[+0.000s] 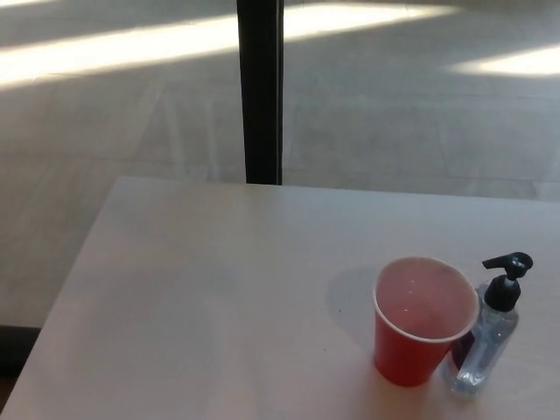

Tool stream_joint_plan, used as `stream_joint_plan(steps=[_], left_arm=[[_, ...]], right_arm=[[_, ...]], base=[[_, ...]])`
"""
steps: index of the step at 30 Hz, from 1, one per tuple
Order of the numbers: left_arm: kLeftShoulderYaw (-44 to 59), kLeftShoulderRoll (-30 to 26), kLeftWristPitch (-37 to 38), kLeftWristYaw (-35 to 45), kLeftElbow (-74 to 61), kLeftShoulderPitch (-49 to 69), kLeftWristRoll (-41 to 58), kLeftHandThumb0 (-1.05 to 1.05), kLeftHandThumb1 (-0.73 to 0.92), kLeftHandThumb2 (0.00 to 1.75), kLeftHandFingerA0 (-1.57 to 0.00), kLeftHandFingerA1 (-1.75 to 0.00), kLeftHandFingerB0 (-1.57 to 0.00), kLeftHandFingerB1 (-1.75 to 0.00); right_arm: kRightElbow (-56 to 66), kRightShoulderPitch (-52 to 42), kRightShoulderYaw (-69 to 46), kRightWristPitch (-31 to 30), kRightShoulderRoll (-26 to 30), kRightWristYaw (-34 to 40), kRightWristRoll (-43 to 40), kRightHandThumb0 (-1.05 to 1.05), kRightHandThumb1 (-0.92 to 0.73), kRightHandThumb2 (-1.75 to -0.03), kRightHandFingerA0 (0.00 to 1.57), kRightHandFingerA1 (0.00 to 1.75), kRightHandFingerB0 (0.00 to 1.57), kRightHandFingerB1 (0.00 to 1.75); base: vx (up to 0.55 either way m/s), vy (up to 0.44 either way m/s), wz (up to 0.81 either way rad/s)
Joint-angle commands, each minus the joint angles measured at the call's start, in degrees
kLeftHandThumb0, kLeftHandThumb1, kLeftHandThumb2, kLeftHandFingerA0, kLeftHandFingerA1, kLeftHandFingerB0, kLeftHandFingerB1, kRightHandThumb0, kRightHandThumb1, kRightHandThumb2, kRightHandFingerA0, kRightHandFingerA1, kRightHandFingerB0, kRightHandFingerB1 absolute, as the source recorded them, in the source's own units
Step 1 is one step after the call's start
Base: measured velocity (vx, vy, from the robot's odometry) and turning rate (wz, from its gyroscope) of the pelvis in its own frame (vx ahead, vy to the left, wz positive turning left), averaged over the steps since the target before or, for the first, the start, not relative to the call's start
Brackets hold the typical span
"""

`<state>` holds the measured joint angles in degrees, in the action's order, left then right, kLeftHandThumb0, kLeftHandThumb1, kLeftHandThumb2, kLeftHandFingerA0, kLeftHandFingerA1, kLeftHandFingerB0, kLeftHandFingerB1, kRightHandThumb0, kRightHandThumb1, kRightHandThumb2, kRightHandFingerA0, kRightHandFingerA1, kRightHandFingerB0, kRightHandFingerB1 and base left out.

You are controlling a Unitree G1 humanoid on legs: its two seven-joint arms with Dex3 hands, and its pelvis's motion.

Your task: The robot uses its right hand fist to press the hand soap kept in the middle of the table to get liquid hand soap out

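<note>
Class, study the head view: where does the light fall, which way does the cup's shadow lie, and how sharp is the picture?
Head view: bright sunlit bands cross the floor beyond the table; the red cup casts a soft shadow to its left; the soap bottle and the whole picture look slightly soft.

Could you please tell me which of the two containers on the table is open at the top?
The red plastic cup; the clear soap bottle beside it wears a black pump.

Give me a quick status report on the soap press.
Both hands out of view. Soap bottle upright, pump unpressed. Red cup close against its left, nozzle pointing toward it.
</note>
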<state>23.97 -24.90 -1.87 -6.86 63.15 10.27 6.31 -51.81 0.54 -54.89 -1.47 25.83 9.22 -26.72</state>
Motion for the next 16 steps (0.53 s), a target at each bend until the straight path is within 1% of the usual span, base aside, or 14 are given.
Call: stream_joint_plan(steps=[1, 2, 4, 5, 6, 7, 9, 10, 11, 12, 14, 16], left_arm=[[0.26, -0.61, -0.17, -0.49, -1.2, 0.07, 0.67, -0.34, 0.48, 0.9, -0.85, -0.99, -0.62, -0.83], [-0.28, -0.83, -0.23, -0.54, -0.86, -0.61, 0.15, -0.35, 0.48, 0.89, -0.83, -0.95, -0.6, -0.79], [-0.14, -0.7, 0.09, -0.69, -0.82, -0.58, 0.34, -0.34, 0.47, 0.9, -0.83, -0.97, -0.58, -0.79], [-0.24, -0.7, 0.15, -0.81, -0.92, -0.52, 0.27, -0.35, 0.47, 0.9, -0.84, -0.98, -0.58, -0.79], [-0.32, -0.8, -0.03, -0.78, -1.08, -0.71, 0.24, -0.35, 0.48, 0.89, -0.84, -0.98, -0.58, -0.79], [-0.18, -0.84, 0.14, -0.43, -1.02, -0.9, 0.48, -0.33, 0.46, 0.91, -0.81, -0.97, -0.58, -0.81], [0.06, -0.88, 0.47, 0.03, -0.92, -1.13, 0.81, -0.33, 0.46, 0.91, -0.81, -0.97, -0.58, -0.81], [0.18, -0.85, 1.11, 0.63, -0.8, -1.15, 1.03, -0.34, 0.46, 0.93, -0.81, -0.97, -0.57, -0.8], [0.19, -0.88, 0.89, 0.36, -0.67, -1.44, 1.06, -0.34, 0.46, 0.92, -0.8, -0.96, -0.56, -0.79], [0.0, -0.94, 0.76, 0.15, -0.54, -1.61, 0.86, -0.36, 0.47, 0.91, -0.81, -0.97, -0.58, -0.81], [-0.25, -1.12, 0.71, -0.02, -0.5, -1.71, 0.69, -0.36, 0.47, 0.91, -0.81, -0.97, -0.58, -0.81], [0.02, -1.03, 0.59, -0.22, -0.92, -1.68, 1.03, -0.34, 0.48, 0.92, -0.84, -1.0, -0.6, -0.83]], right_arm=[[-5.99, -0.05, 0.89, 3.78, -1.35, 2.2, -0.44, -0.38, -0.49, -0.95, 1.33, 1.4, 0.87, 0.91], [-5.81, 0.08, 2.06, 3.65, -1.85, 1.75, -0.04, -0.38, -0.49, -0.94, 1.31, 1.4, 0.85, 0.89], [-6.28, 0.23, 2.17, 4.03, -1.93, 1.44, -0.72, -0.38, -0.49, -0.95, 1.3, 1.4, 0.85, 0.89], [-6.86, 0.3, 2.67, 4.57, -1.86, 1.32, -0.48, -0.39, -0.51, -0.96, 1.3, 1.4, 0.84, 0.86], [-6.78, 0.28, 2.95, 4.72, -1.89, 1.25, -0.65, -0.36, -0.67, -0.68, 1.03, 1.7, 0.88, 0.83], [-6.78, 0.39, 3.23, 4.45, -1.73, 1.38, -0.72, -0.36, -0.71, -0.68, 0.99, 1.67, 0.87, 0.81], [-7.03, 0.63, 3.74, 4.14, -1.46, 1.62, -0.79, -0.36, -0.71, -0.68, 0.99, 1.67, 0.87, 0.81], [-6.81, 1.2, 3.74, 3.39, -1.31, 2.43, -1.07, -0.33, -0.68, -0.64, 0.98, 1.66, 0.87, 0.83], [-7.08, 1.5, 4.1, 3.27, -1.14, 2.74, -0.89, -0.33, -0.7, -0.61, 0.95, 1.63, 0.86, 0.8], [-7.12, 1.73, 4.3, 3.07, -1.05, 3.09, -0.84, -0.34, -0.69, -0.6, 0.92, 1.62, 0.86, 0.82], [-7.12, 2.17, 4.64, 2.89, -1.02, 3.53, -1.03, -0.34, -0.69, -0.6, 0.92, 1.62, 0.86, 0.82], [-7.43, 2.68, 4.52, 2.76, -0.69, 3.2, -1.58, -0.32, -0.65, -0.62, 0.88, 1.7, 0.84, 0.82]], base=[[0.0, 0.0, 0.0], [0.0, 0.0, 0.0], [0.0, 0.0, 0.0], [0.0, 0.0, 0.0], [0.0, 0.0, 0.0], [0.0, 0.0, 0.0], [0.0, 0.0, 0.0], [0.0, 0.0, 0.0], [0.0, 0.0, 0.0], [0.0, 0.0, 0.0], [0.0, 0.0, 0.0], [0.0, 0.0, 0.0]])
